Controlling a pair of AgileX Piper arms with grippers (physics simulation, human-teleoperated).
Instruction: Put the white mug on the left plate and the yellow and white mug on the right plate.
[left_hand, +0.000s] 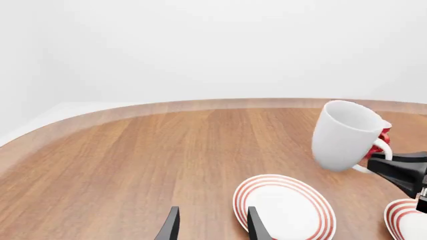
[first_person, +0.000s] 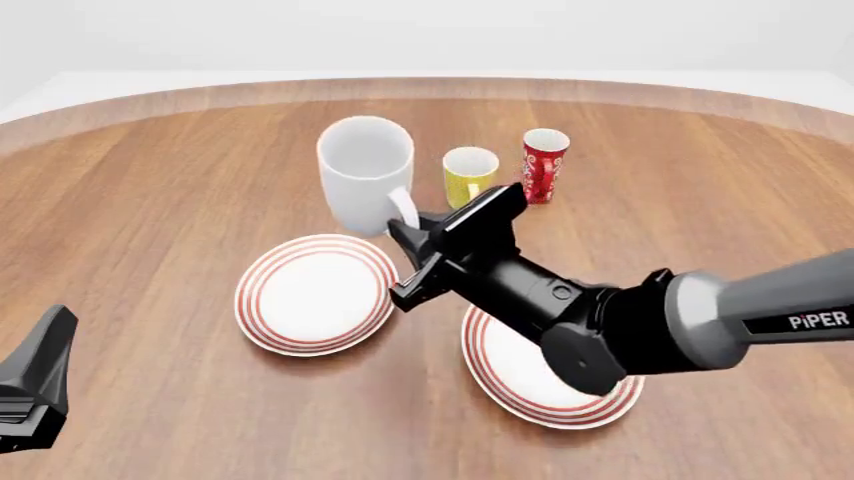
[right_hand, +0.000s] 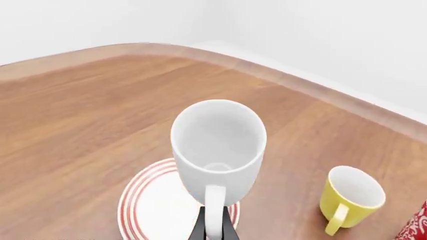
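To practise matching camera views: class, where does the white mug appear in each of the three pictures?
Left wrist view: the white mug is held up at the right, beyond the left plate.
Front view: white mug upper centre-left, behind that plate.
Right wrist view: white mug in the centre, over the plate.
Shared landmark: the left plate.

white lettering "piper" on the grey link of the right arm (first_person: 787, 310), front view

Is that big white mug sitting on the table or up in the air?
In the air: the right hand grips the white mug by its handle, tilted, above the table beside the left plate.
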